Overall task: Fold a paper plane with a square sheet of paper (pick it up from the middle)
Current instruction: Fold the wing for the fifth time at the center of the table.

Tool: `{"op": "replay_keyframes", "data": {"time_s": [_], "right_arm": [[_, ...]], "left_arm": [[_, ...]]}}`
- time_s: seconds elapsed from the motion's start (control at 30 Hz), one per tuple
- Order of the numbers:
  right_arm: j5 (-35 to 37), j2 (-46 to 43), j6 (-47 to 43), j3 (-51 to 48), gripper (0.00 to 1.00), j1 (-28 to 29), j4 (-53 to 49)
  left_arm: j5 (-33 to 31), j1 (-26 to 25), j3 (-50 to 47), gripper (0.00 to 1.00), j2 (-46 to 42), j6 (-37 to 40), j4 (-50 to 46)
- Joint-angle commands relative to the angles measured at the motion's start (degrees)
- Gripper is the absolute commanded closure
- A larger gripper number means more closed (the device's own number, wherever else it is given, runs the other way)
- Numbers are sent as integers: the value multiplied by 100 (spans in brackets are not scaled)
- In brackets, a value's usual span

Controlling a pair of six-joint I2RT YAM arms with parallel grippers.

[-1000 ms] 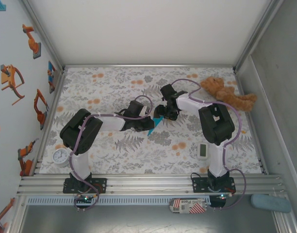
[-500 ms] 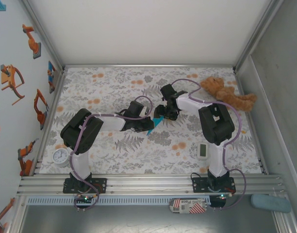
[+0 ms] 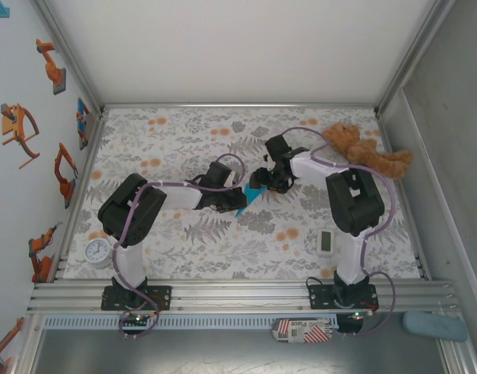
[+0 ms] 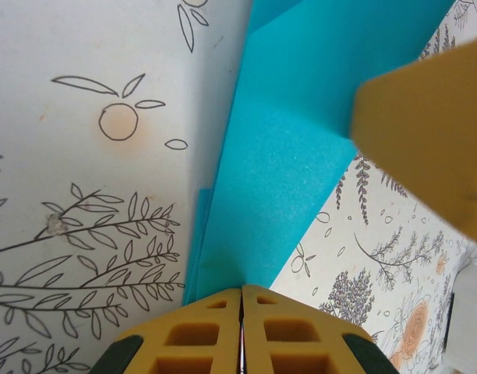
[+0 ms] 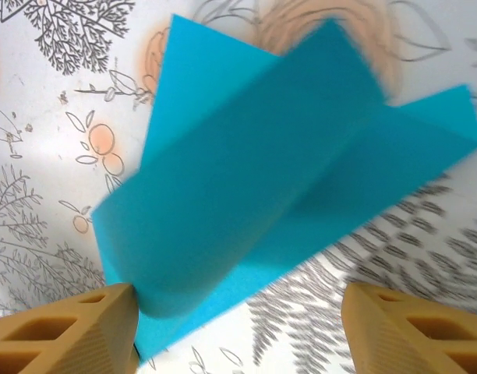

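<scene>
The cyan-blue sheet of paper [image 3: 252, 195] lies mid-table, folded into a narrow pointed shape. My left gripper [image 3: 237, 204] comes in from the left and is shut on its near end; in the left wrist view the paper [image 4: 301, 140] runs out from between the closed pads [image 4: 199, 335]. My right gripper [image 3: 263, 181] hovers just behind it, open. In the right wrist view the paper [image 5: 262, 179] shows a raised, curling upper flap, and the left fingertip [image 5: 75, 335] touches its edge while the other fingertip [image 5: 418, 335] stands well apart.
A brown teddy bear [image 3: 367, 152] lies at the back right corner. A small white timer [image 3: 325, 242] sits near the right arm's base, and a round white clock [image 3: 98, 251] at the front left. Walls close the table's left, back and right.
The right wrist has shifted slightly to the right above the paper. The left gripper has squeezed a little tighter on the paper's end. The paper stays in place.
</scene>
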Motion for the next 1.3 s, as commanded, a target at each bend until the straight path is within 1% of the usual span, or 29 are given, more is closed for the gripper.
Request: {"op": "replay_keyframes", "data": {"time_s": [0.0,0.1,0.2,0.23,0.3,0.37,0.47,0.57,0.67,0.93,1.07,1.27], "right_arm": [[-168,-685,-304,-175,30,-150,40],[-310,-1080,-336,-507,31,-166,256],[-781,-1364,-324,-917,37,-161,808],[-942,-1383,-298,-1000,41,-166,968],[-1420,-1341,-195,-1123,53,-167,1357],[-1687,-1219,-65,-1145,62,-153,1618],[-1822,-944,23,-1016,74,-97,1724],[-1814,-677,19,-835,81,-3,1683],[-1723,-456,10,-693,84,25,1603],[-1499,24,-115,-379,86,43,1336],[-1201,102,-113,-367,87,36,1236],[-1028,158,-112,-413,87,26,1200]], "left_arm": [[-79,42,44,90,180,-100,-391],[-77,39,40,90,196,-109,-384],[-70,43,41,90,202,-101,-393],[-70,45,55,90,203,-101,-399],[-70,41,53,90,183,-85,-406],[-70,53,58,91,177,-75,-414],[-75,52,71,91,170,-66,-435],[-70,50,91,91,185,-64,-448],[-69,52,100,91,172,-58,-457],[-52,53,123,91,163,-62,-488],[-53,53,113,91,145,-72,-490],[-61,52,102,91,116,-77,-492]]}}
